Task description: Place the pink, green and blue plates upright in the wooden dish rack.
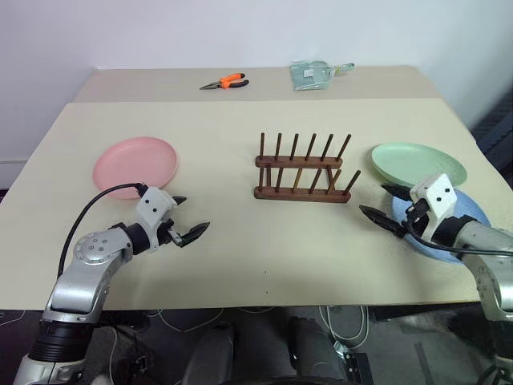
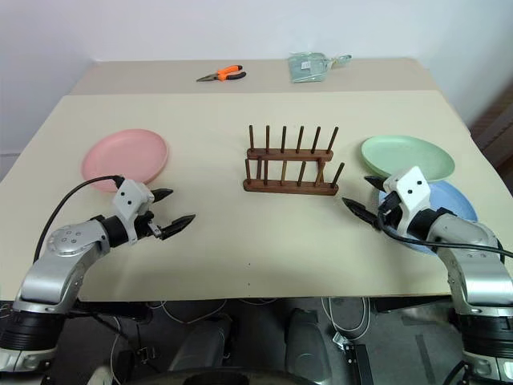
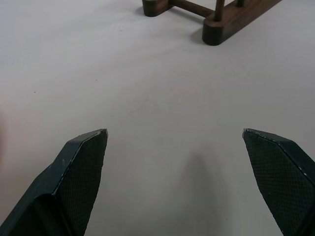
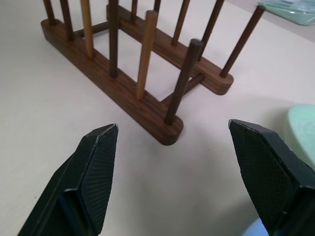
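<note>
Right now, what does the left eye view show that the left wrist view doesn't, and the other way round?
Left eye view alone: the pink plate, green plate, blue plate, orange pliers, a clear packet and the right gripper. Left wrist view alone: the textured inner faces of the left gripper's fingers. Both share the wooden dish rack, the table and the open left gripper.

Empty wooden dish rack (image 1: 302,171) mid-table, pink plate (image 1: 135,165) left, green plate (image 1: 418,164), blue plate (image 1: 473,215) right
</note>
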`<state>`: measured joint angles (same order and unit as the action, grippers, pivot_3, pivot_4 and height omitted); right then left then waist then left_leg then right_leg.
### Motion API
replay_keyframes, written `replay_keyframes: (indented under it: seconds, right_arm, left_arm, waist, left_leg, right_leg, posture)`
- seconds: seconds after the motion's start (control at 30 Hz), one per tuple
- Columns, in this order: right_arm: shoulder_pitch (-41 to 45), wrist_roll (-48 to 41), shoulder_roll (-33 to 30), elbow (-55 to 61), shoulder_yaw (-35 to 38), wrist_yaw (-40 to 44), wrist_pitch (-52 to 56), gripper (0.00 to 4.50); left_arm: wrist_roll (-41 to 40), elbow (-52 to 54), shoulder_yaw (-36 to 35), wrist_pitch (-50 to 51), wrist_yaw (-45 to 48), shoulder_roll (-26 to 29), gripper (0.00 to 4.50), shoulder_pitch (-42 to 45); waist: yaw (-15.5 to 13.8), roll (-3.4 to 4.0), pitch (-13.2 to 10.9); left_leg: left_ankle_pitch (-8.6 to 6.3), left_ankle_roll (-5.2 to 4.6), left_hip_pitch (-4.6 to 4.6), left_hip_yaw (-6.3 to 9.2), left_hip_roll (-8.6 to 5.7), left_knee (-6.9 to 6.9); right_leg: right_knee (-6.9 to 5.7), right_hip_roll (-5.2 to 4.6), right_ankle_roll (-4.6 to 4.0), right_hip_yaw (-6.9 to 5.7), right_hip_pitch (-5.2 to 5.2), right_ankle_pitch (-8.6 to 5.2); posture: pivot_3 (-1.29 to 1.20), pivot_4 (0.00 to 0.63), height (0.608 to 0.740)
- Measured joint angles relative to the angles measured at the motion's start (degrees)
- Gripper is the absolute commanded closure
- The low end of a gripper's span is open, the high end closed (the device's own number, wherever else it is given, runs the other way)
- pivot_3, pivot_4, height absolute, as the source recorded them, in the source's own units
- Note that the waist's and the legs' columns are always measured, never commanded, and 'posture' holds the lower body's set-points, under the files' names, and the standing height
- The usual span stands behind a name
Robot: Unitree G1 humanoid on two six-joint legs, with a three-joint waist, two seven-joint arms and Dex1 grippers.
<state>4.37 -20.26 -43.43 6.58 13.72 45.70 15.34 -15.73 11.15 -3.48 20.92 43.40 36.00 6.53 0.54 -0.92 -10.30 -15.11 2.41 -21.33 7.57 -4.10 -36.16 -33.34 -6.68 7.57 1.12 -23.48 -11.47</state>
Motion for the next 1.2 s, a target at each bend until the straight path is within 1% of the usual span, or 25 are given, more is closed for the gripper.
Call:
replay_keyframes:
  seconds: [0.1,0.2,0.27,0.37,0.43,0.53,0.67,0.77,0.8,0.87,0.93,1.0,1.03,1.1,1.2]
  right_arm:
    - [0.7,1.2,0.7,-1.5,-0.4,-0.5,-1.3,0.85]
    - [1.3,1.6,1.6,-1.9,-1.7,-0.6,-1.5,0.01]
    - [1.5,1.6,2.0,-1.8,-2.3,-0.7,-1.3,0.01]
    - [0.9,2.1,2.7,0.3,-3.7,-1.7,-0.7,0.01]
    - [-0.1,2.1,4.3,3.0,-4.4,-3.1,-0.1,0.01]
    - [-3.8,2.1,5.9,8.4,-5.0,-5.5,1.4,0.01]
    - [-10.4,2.1,7.2,15.9,-4.8,-9.2,4.3,0.01]
    - [-14.2,2.1,8.6,21.6,-4.0,-12.5,6.9,0.01]
    - [-15.3,2.1,9.0,23.9,-4.0,-13.8,8.0,0.00]
    - [-16.9,2.3,9.1,26.8,-3.9,-15.0,9.1,0.00]
    - [-18.7,2.4,9.0,28.7,-3.6,-15.5,10.2,0.00]
    - [-19.9,2.3,8.6,29.4,-2.6,-15.5,10.9,0.00]
    - [-19.9,2.3,8.3,29.5,-1.7,-15.5,11.5,0.00]
    - [-20.0,2.2,7.1,29.8,-0.5,-15.3,12.0,0.00]
    - [-19.9,1.7,5.7,29.8,1.7,-14.1,12.5,0.00]
  left_arm:
    - [0.2,-2.2,0.3,-0.6,0.4,-0.1,0.00,1.0]
    - [0.6,-5.3,1.4,-1.9,1.4,-0.7,0.00,2.8]
    - [0.6,-7.8,2.8,-2.5,2.8,-1.4,0.00,5.3]
    - [1.4,-14.1,5.8,-4.1,5.7,-3.5,0.00,11.4]
    - [3.4,-20.9,9.2,-6.6,7.8,-5.8,0.00,17.4]
    - [7.0,-34.0,13.9,-11.0,10.0,-10.7,0.00,27.3]
    - [10.4,-50.1,16.3,-16.9,11.7,-16.9,0.00,37.1]
    - [12.4,-59.5,17.1,-21.7,12.3,-21.5,0.00,42.0]
    - [12.8,-62.5,17.2,-23.4,12.4,-23.2,0.24,43.5]
    - [13.0,-65.7,17.2,-25.5,12.7,-24.8,0.84,44.7]
    - [13.3,-67.7,16.7,-27.2,13.2,-25.4,1.76,45.2]
    - [13.6,-68.0,16.5,-28.4,14.1,-25.5,2.82,45.0]
    - [13.8,-67.6,16.6,-29.2,15.5,-25.5,3.20,44.6]
    - [13.8,-66.0,16.2,-30.2,16.5,-25.3,3.20,43.2]
    - [13.9,-58.4,17.0,-31.1,20.8,-23.3,3.20,38.1]
  waist:
    - [0.0,0.00,0.0]
    - [0.0,0.00,0.0]
    - [-0.1,0.00,0.0]
    - [-0.5,0.00,0.0]
    - [-0.9,-0.01,0.0]
    - [-1.7,-0.03,0.0]
    - [-1.3,-0.06,0.0]
    - [-1.2,-0.09,0.0]
    - [-1.3,-0.09,0.0]
    - [-1.2,-0.10,0.0]
    - [-1.3,-0.13,0.0]
    - [-1.3,-0.15,0.0]
    - [-1.3,-0.15,0.1]
    - [-1.2,-0.14,0.1]
    - [-1.2,-0.12,0.1]
  left_leg:
    - [0.00,0.00,0.03,-0.01,0.00,-0.02]
    - [0.00,0.00,0.02,0.00,0.00,-0.02]
    - [0.00,0.00,-0.01,0.01,-0.02,-0.03]
    - [0.00,0.00,0.00,0.01,-0.04,-0.06]
    - [0.01,0.01,0.01,0.01,-0.05,-0.06]
    - [0.01,0.00,-0.06,0.07,-0.11,-0.12]
    - [-0.01,-0.04,-0.07,0.03,-0.14,-0.09]
    - [-0.01,-0.04,-0.04,0.03,-0.09,-0.06]
    - [-0.01,-0.04,-0.04,0.02,-0.09,-0.08]
    - [-0.01,-0.04,-0.03,0.01,-0.08,-0.10]
    - [-0.01,-0.04,-0.03,0.03,-0.08,-0.09]
    - [-0.01,-0.04,-0.03,0.03,-0.09,-0.11]
    - [-0.01,-0.04,-0.03,0.02,-0.10,-0.11]
    - [-0.01,-0.04,-0.01,0.03,-0.08,-0.09]
    - [-0.02,-0.04,0.00,0.04,-0.05,-0.05]
  right_leg:
    - [-0.01,0.00,-0.01,-0.01,0.02,-0.01]
    - [-0.01,0.01,-0.01,-0.01,0.02,0.00]
    - [0.00,0.00,0.02,-0.01,0.02,0.01]
    - [0.00,0.00,0.13,-0.03,0.02,0.08]
    - [-0.02,0.01,0.17,-0.04,0.03,0.10]
    - [0.01,0.00,0.19,-0.09,0.03,0.11]
    - [0.06,-0.03,0.24,-0.06,0.03,0.09]
    - [0.01,-0.02,0.26,-0.09,0.02,0.09]
    - [0.01,-0.02,0.46,-0.09,0.03,-0.03]
    - [0.01,-0.03,0.48,-0.08,0.04,-0.05]
    - [0.01,-0.02,0.50,-0.09,0.06,-0.06]
    - [0.01,-0.03,0.50,-0.08,0.07,-0.06]
    - [0.02,-0.03,0.49,-0.07,0.07,-0.06]
    - [0.01,-0.03,0.49,-0.08,0.07,-0.05]
    - [-0.02,-0.01,0.46,-0.07,0.06,-0.05]
  posture:
    - [0.00,0.150,0.740]
    - [0.00,0.150,0.740]
    - [0.00,0.150,0.740]
    - [0.00,0.150,0.740]
    - [0.00,0.150,0.740]
    - [0.00,0.150,0.740]
    - [0.00,0.150,0.740]
    - [0.00,0.150,0.740]
    - [0.00,0.150,0.740]
    - [0.00,0.150,0.740]
    - [0.00,0.150,0.740]
    - [0.00,0.150,0.740]
    - [0.00,0.150,0.740]
    - [0.00,0.150,0.740]
    - [0.00,0.150,0.740]
